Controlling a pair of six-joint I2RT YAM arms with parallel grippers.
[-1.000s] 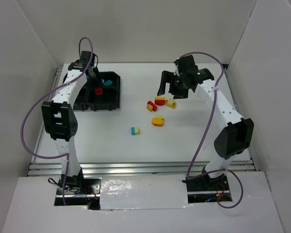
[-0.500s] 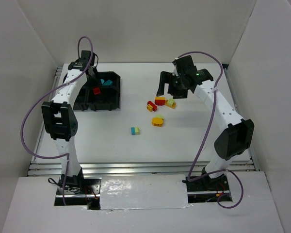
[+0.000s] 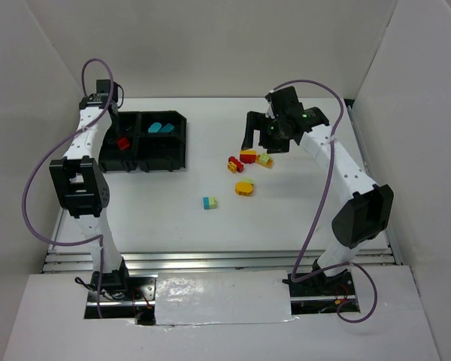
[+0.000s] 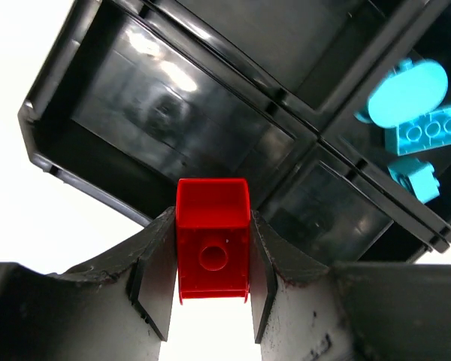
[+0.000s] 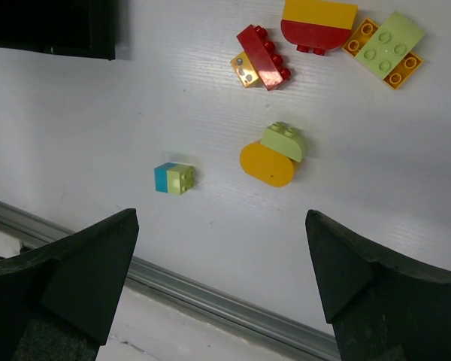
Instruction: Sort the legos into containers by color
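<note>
The white worktop carries the black tray, which lies under and beyond the left gripper. Its fingers are clamped on a red brick, one on each side. The brick's long axis runs along the fingers, and its far end pokes just past their tips toward the tray wall. A round socket on its face is turned to the wrist camera. The top view shows only a red spot at the fingers, over the tray's left half. The wrist view adds the grip and the teal bricks in a compartment beyond the fingertips and off to the right.

The right gripper hangs above the worktop with its fingers spread wide and holding nothing. Its wrist view shows the loose bricks lying beyond the tips:
- a red-and-yellow rounded brick, farthest off
- a green-on-orange brick beside it
- a red brick on a yellow one
- a yellow round brick with a green cap, between the two fingers' lines
- a teal-and-green brick, nearest the left-hand finger
</note>
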